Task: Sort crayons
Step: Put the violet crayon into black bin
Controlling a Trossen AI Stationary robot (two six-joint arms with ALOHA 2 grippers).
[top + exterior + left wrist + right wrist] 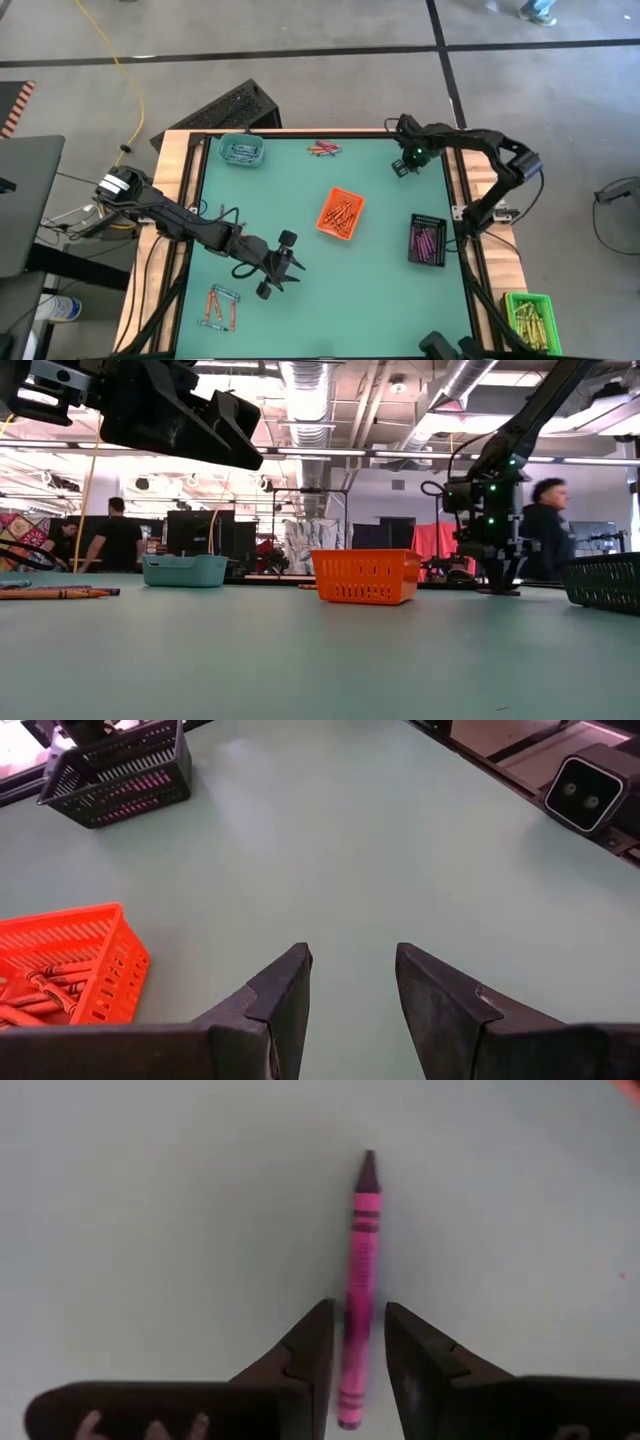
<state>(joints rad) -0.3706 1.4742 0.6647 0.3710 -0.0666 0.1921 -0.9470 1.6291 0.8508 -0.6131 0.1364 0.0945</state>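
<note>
Right gripper jaws straddle pink crayon — contact unclear

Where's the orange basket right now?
High view: the orange basket sits mid-table, right of the left gripper and left of the black basket.

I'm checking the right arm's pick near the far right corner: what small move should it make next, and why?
Probably finish closing the right gripper and then lift. In its wrist view a pink crayon lies on the table straight between the two fingers, which are close beside it but not clearly clamped. The black tray with purple-pink crayons looks like its destination. The left gripper hangs open over bare table.
</note>
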